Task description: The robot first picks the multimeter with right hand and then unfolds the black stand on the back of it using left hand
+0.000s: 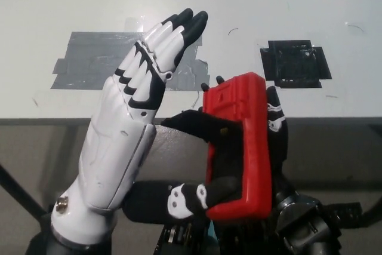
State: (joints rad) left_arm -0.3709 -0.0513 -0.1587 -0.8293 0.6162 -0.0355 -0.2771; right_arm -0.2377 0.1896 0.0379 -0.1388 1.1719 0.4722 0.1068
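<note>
The black right hand (276,129) grips the red multimeter (239,144) from behind, fingers wrapped round its far edge, holding it upright in the air just in front of the table (179,4) edge, back side turned toward the white left hand (134,123). The black stand (200,126) juts out sideways from the back, hinged partway out. The left hand is flat with fingers straight and together, holding nothing, its side near the tip of the stand, though contact is hard to judge. To finish well, I would keep the right grip firm and steady while the left pushes the free end of the stand outward, gently, so the meter does not twist in the grip. Gray tape (89,58) and a black patch (295,64) lie on the table beyond
</note>
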